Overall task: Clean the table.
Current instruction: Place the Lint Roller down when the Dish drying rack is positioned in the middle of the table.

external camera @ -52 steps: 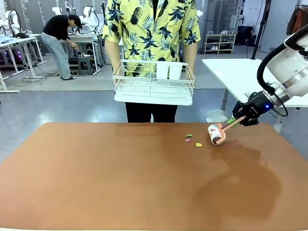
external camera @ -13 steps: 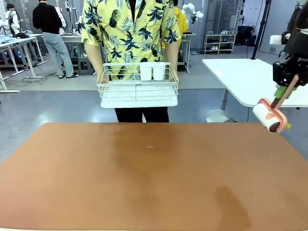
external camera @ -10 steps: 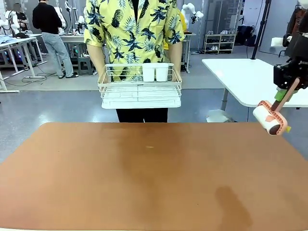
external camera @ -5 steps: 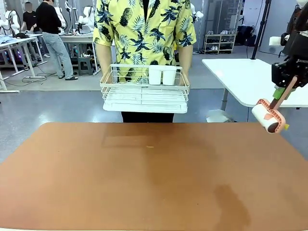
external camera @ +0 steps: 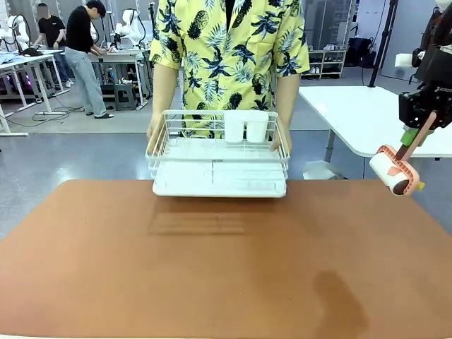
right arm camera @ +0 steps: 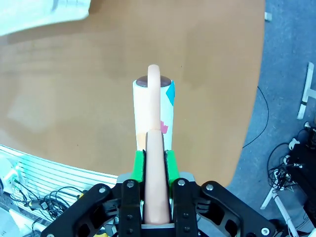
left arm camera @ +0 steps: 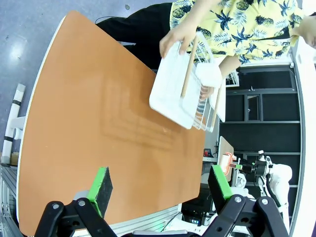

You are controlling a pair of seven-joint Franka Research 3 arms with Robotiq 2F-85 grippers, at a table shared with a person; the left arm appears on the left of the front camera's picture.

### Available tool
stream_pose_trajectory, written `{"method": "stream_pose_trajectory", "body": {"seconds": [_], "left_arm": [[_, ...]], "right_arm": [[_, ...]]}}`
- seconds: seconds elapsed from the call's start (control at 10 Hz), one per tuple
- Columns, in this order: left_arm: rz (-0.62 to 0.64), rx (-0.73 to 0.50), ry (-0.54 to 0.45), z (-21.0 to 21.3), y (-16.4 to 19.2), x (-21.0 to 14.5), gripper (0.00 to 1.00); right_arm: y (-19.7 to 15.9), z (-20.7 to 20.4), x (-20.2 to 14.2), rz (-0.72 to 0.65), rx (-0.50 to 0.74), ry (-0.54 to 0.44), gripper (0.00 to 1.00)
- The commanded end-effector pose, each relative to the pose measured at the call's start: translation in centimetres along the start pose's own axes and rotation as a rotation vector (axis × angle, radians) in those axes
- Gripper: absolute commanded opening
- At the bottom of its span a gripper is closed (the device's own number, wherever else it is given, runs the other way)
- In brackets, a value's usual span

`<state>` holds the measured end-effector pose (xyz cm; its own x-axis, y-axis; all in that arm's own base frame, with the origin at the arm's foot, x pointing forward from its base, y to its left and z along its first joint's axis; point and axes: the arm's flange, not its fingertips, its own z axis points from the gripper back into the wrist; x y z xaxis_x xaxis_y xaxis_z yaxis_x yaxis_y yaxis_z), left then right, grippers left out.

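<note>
The rust-brown table (external camera: 212, 268) spreads across the front view, its top bare. At its far right my right gripper (external camera: 418, 126) hangs in the air, shut on the handle of a lint roller (external camera: 395, 171) whose white roll carries stuck paper scraps. In the right wrist view the roller (right arm camera: 153, 116) points away from my right gripper (right arm camera: 154, 163) high over the table (right arm camera: 74, 98). My left gripper (left arm camera: 158, 185) stands open high over the table (left arm camera: 98, 128), holding nothing. A person lowers a white wire rack (external camera: 219, 161) with two white cups (external camera: 245, 126) at the table's far edge.
A white-topped table (external camera: 353, 113) stands behind at the right. The person's hands (external camera: 154, 127) grip the rack's ends. Workbenches and other people stand far back left. The rack (left arm camera: 185, 86) shows in the left wrist view too.
The person stepped right and brought the rack down and forward over the table's far edge. My right gripper holds the roller almost still.
</note>
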<state>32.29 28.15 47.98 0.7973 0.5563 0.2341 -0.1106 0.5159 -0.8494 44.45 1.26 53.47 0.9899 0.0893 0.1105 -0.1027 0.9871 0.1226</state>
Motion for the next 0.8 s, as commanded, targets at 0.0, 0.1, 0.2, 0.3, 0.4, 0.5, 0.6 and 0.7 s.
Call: {"method": "stream_pose_trajectory", "body": {"seconds": [0.0, 0.1, 0.2, 0.3, 0.4, 0.5, 0.6, 0.7], "left_arm": [[-0.008, -0.021, -0.001, 0.29, 0.05, -0.02, 1.0], [-0.008, -0.021, -0.001, 0.29, 0.05, -0.02, 1.0], [-0.008, -0.021, -0.001, 0.29, 0.05, -0.02, 1.0], [-0.008, -0.021, -0.001, 0.29, 0.05, -0.02, 1.0], [-0.008, -0.021, -0.001, 0.29, 0.05, -0.02, 1.0], [-0.008, -0.021, -0.001, 0.29, 0.05, -0.02, 1.0], [-0.008, -0.021, -0.001, 0.29, 0.05, -0.02, 1.0], [-0.008, -0.021, -0.001, 0.29, 0.05, -0.02, 1.0]], "right_arm": [[0.08, 0.45, 0.04, 0.003, -0.002, 0.004, 0.21], [0.08, 0.45, 0.04, 0.003, -0.002, 0.004, 0.21], [0.08, 0.45, 0.04, 0.003, -0.002, 0.004, 0.21], [0.08, 0.45, 0.04, 0.003, -0.002, 0.004, 0.21], [0.08, 0.45, 0.04, 0.003, -0.002, 0.004, 0.21], [0.08, 0.45, 0.04, 0.003, -0.002, 0.004, 0.21], [0.08, 0.45, 0.04, 0.003, -0.002, 0.004, 0.21], [0.08, 0.45, 0.04, 0.003, -0.002, 0.004, 0.21]]}}
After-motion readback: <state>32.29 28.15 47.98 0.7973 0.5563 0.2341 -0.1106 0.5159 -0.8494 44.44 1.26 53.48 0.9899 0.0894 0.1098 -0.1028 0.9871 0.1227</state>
